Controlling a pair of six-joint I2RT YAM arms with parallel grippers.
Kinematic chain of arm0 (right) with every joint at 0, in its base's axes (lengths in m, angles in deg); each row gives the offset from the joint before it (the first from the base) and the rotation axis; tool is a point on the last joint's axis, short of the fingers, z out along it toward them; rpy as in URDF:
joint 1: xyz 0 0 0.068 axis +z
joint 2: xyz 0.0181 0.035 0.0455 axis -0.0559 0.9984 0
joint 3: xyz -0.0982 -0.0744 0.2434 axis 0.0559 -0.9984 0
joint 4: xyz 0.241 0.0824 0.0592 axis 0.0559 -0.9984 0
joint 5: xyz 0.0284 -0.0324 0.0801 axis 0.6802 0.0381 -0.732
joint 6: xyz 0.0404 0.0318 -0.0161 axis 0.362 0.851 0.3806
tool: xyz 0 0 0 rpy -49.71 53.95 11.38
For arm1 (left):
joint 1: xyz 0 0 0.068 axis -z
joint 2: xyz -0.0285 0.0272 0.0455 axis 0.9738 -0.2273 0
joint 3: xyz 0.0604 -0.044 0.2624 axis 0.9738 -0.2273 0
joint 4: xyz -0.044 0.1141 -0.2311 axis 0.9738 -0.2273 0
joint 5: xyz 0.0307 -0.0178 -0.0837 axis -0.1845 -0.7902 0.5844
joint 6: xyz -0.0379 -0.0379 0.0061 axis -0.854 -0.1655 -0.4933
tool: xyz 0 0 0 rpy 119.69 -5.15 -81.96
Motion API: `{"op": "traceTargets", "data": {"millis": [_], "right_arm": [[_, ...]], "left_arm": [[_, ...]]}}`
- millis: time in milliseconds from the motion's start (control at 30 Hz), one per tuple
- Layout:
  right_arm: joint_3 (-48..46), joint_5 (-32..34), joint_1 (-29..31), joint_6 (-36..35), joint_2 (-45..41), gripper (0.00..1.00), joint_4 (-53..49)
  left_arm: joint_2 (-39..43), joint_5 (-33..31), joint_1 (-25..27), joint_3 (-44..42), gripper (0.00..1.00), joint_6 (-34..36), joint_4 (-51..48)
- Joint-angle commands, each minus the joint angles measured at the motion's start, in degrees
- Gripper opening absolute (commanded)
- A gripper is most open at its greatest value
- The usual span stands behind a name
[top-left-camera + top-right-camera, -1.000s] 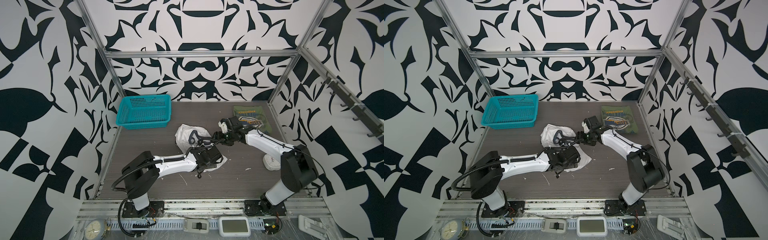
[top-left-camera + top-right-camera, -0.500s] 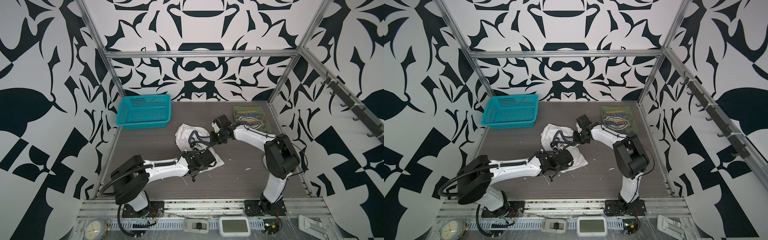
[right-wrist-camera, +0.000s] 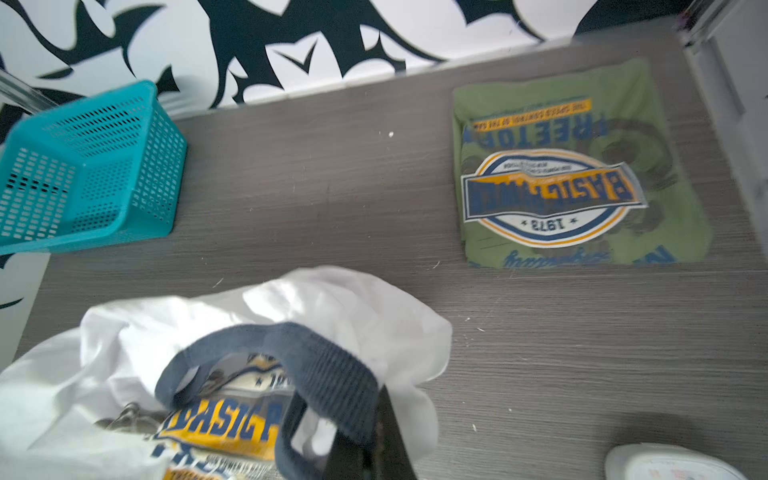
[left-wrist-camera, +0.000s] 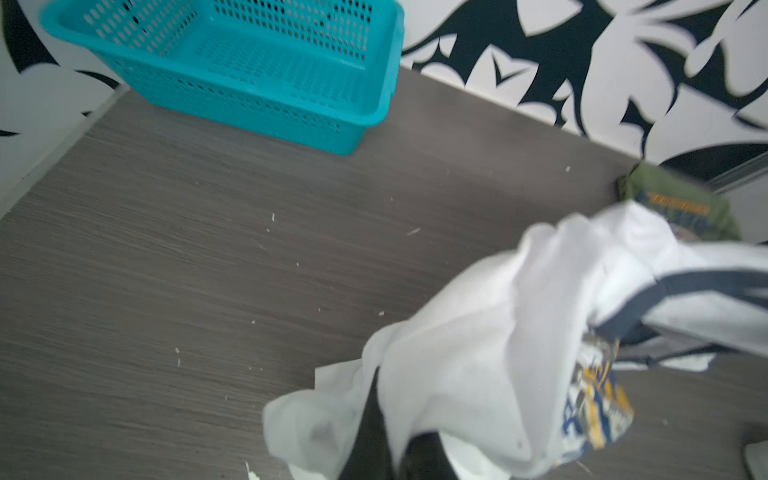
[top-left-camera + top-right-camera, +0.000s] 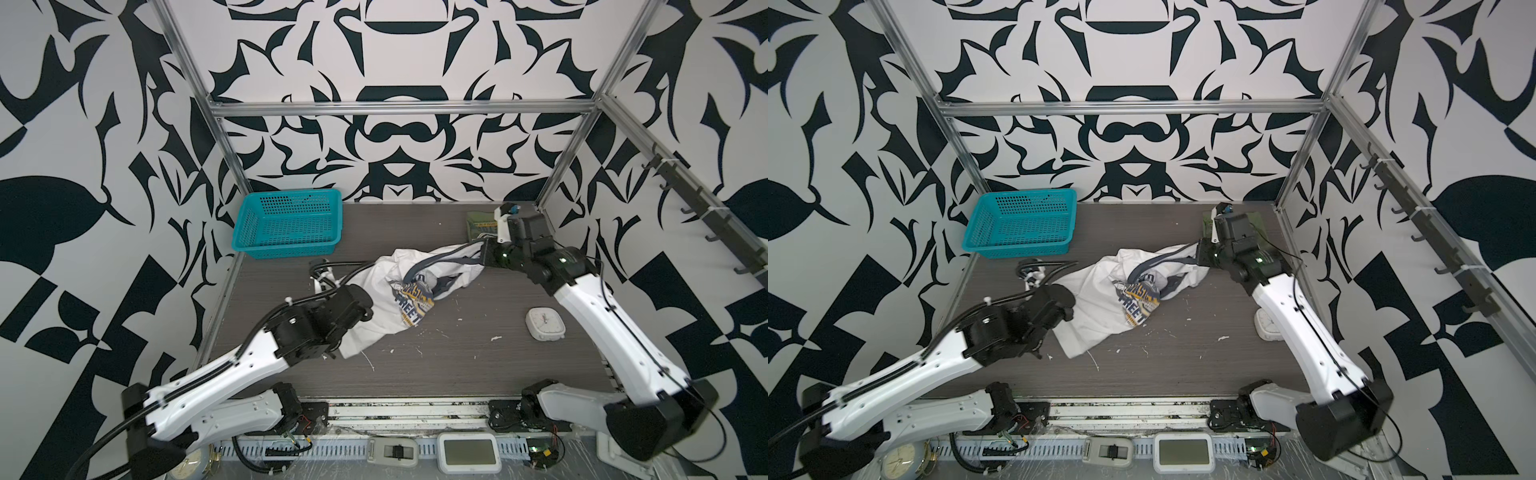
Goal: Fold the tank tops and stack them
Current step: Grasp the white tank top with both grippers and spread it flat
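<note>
The white tank top [image 5: 386,286] [image 5: 1096,291] with navy trim and a navy/yellow badge print hangs stretched between my two grippers over the middle of the table. My left gripper [image 5: 366,308] [image 5: 1070,309] [image 4: 386,453] is shut on its white hem end [image 4: 478,353]. Shut on a navy strap at the far end [image 3: 332,303] is my right gripper [image 5: 483,253] [image 5: 1198,255] [image 3: 370,449]. The olive green tank top [image 3: 573,166] [image 4: 681,199] lies folded flat at the back right, badge up, and in both top views the right arm partly hides it [image 5: 478,220] [image 5: 1262,218].
A teal mesh basket [image 5: 286,224] [image 5: 1021,224] [image 4: 232,62] [image 3: 83,174] stands at the back left. A small white device [image 5: 545,324] [image 5: 1264,328] lies on the table's right side under the right arm. Small white scraps dot the dark wood-grain tabletop [image 5: 457,361].
Both grippers have shut on the white tank top and drawn apart, left toward the left, right toward the back right. The crumpled shirt is now pulled out long between them.
</note>
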Motion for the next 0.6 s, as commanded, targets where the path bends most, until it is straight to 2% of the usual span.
{"op": "traceTargets", "data": {"millis": [0, 100, 233, 300, 367, 467, 567], "right_arm": [[1.76, 3.21, -0.32, -1.67, -2.75, 0.00, -4.62], [-0.02, 3.04, -1.03, -0.57, -2.54, 0.00, -3.94], [-3.49, 2.70, -3.33, 0.11, 1.14, 0.00, -1.44], [-5.32, 2.55, -5.54, 0.26, 3.92, 0.00, 0.05], [-6.64, -0.48, -7.71, 0.61, 7.01, 0.00, 1.53], [-7.83, -2.90, -8.10, 1.42, 10.73, 0.16, 2.58], [-9.54, -3.21, -8.10, 1.81, 12.08, 0.40, 4.10]], "left_arm": [[4.66, -3.37, -4.65, 0.64, 0.00, 6.97, -2.59], [4.13, 3.98, -13.30, -0.10, 0.00, 10.44, -0.39], [-2.48, 13.86, -24.00, -0.77, 0.00, 12.45, 0.99], [-6.30, 15.29, -26.32, -0.79, 0.00, 12.54, 0.21], [-9.34, 16.83, -26.97, -1.12, 0.00, 12.67, 0.18], [-11.69, 21.92, -27.02, -2.89, 0.00, 13.83, 2.96], [-12.46, 25.26, -27.06, -4.95, 0.00, 14.28, 4.99]]}}
